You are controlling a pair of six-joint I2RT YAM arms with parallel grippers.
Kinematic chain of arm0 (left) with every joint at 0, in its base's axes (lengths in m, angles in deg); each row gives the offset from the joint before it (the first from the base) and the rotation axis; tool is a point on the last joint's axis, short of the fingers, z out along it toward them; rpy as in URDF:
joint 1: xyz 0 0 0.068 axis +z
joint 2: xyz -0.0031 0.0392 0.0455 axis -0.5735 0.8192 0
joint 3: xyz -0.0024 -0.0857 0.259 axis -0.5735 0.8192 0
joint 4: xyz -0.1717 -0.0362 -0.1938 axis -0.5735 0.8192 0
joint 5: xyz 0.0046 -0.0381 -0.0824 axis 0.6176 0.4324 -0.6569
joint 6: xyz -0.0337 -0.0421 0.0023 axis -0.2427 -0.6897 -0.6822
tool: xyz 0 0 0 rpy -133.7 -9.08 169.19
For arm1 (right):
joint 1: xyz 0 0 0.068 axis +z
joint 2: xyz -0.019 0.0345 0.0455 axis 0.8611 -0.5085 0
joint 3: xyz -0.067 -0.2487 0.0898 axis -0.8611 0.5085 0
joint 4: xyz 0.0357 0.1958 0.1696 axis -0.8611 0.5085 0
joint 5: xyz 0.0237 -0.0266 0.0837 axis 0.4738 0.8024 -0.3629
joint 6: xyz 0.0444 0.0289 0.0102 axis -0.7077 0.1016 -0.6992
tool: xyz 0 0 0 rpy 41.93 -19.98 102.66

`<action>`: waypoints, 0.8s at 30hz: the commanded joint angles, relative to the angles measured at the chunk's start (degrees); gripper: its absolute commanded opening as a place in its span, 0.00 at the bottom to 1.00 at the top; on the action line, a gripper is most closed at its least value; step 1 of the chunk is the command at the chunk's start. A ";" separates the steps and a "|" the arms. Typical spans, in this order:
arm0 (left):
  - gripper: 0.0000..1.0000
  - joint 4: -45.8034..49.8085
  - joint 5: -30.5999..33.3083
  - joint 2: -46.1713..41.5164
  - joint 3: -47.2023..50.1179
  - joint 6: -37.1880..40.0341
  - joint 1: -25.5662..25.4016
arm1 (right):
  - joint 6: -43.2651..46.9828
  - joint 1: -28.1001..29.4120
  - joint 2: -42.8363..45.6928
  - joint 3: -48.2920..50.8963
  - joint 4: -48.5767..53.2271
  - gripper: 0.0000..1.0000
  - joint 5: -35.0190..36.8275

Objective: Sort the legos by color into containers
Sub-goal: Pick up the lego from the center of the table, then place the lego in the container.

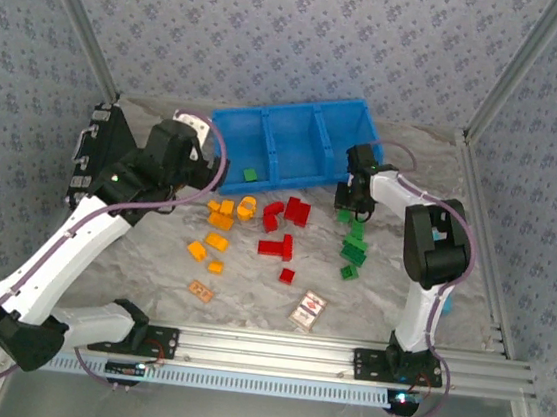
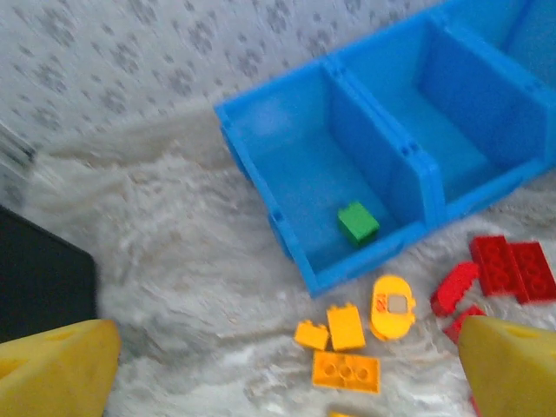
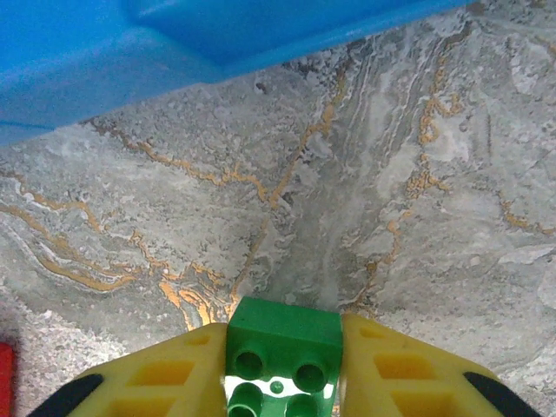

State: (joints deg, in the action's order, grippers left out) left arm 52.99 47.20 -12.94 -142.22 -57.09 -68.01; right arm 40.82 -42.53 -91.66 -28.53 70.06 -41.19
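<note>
Clamping a green brick [image 3: 282, 334] between the near-closed fingers of the right gripper [image 3: 282, 373], over the table [image 3: 391, 217], just beside the right end of the bin [image 1: 291, 145]. Holding the left gripper [image 2: 282, 334] spread wide and empty above orange bricks [image 2: 346, 369]. Lying in the bin's left compartment, a lone green brick [image 2: 357, 221]. Lying loose before the bin, red bricks [image 1: 285, 219] and green bricks [image 1: 353, 252].

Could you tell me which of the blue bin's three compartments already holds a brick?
The left-end compartment: a green brick lies inside; the other two look bare.
</note>
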 commanded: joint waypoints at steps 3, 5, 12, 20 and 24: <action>1.00 0.37 4.85 2.99 -6.63 7.18 -0.39 | 1.10 0.17 -0.08 -2.04 3.76 0.28 0.57; 1.00 -1.18 5.98 2.63 -5.39 9.63 -1.07 | 1.21 0.69 1.87 -3.48 5.81 0.27 0.44; 1.00 -5.47 2.49 -0.36 0.05 12.40 -1.00 | 2.68 6.50 6.34 -13.20 11.67 0.27 2.00; 1.00 -9.57 -7.17 -11.41 9.72 8.09 1.24 | 8.03 15.80 -3.60 -34.90 13.43 0.27 2.48; 1.00 -6.36 -5.15 -13.74 10.77 5.74 2.77 | 9.98 18.62 -12.30 -48.45 15.11 0.27 2.47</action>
State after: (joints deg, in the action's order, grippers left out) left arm 46.93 42.37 -25.58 -131.67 -49.05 -66.02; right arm 47.88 -24.85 -97.69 -70.84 81.25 -39.25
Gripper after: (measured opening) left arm 0.998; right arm 0.274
